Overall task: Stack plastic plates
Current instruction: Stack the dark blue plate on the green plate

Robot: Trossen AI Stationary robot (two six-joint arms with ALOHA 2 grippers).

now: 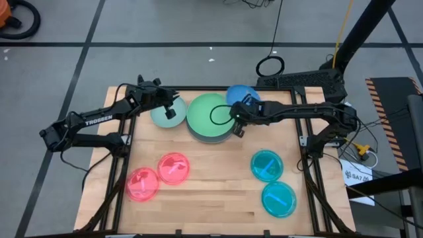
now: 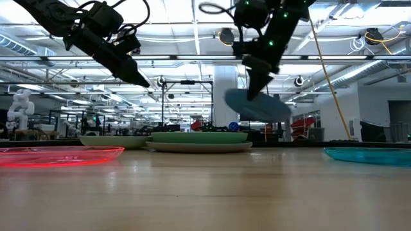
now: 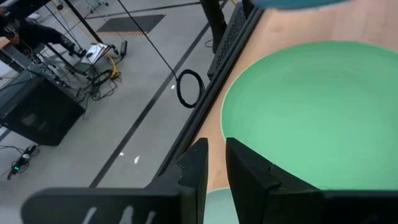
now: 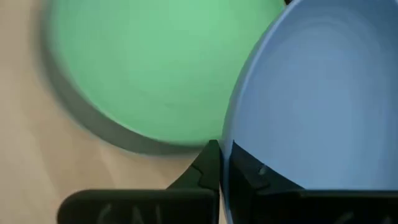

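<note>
A large green plate lies on a grey plate at the table's far middle. The pale mint plate lies flat on the table to its left. My left gripper hovers above the mint plate, touching nothing, its fingers apart by a narrow gap. My right gripper is shut on the blue plate, which is in the air beside the green plate's far right edge. My right gripper pinches the blue plate's rim between its two fingers, on the side nearest the green plate. The fingers come from above, slanting down. The plate is lifted clear of the table and hangs tilted below the fingers.
Two pink plates lie on the near left of the table and two teal plates on the near right. Bare wood runs down the near middle. The table frame's rails edge the board.
</note>
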